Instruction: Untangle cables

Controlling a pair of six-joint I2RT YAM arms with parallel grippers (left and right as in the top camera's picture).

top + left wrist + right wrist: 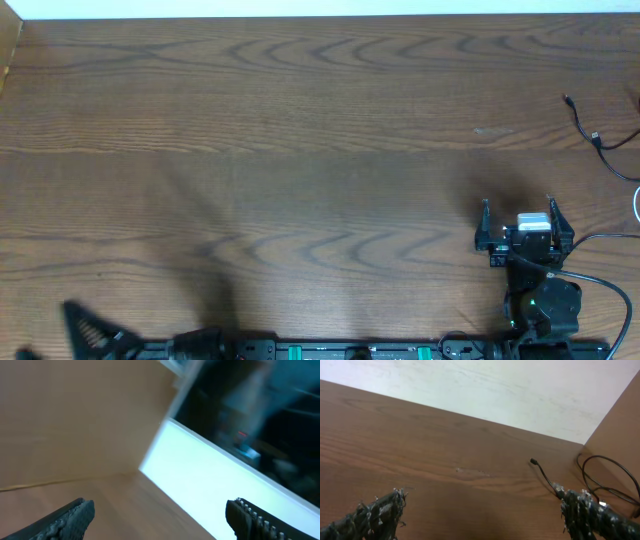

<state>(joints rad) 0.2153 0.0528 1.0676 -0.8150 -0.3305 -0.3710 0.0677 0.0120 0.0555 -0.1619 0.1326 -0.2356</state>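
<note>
The black cable [590,130] lies at the table's far right edge, one plug end [567,99] pointing left. Only a short arc of the white cable [636,205] shows at the right border. My right gripper [519,215] is open and empty over bare wood, left of and nearer than the cables. In the right wrist view my right gripper [485,515] is open, and the black cable [545,476] runs from its plug toward my right finger and loops at the far right. My left gripper [90,328] sits at the bottom left corner, far from the cables. In the blurred left wrist view it [160,517] is open and empty.
The wooden table [300,150] has a pale wall strip along its far edge and a wooden side panel [620,425] at the right. The arm bases and their thicker black cords [600,280] sit along the front edge.
</note>
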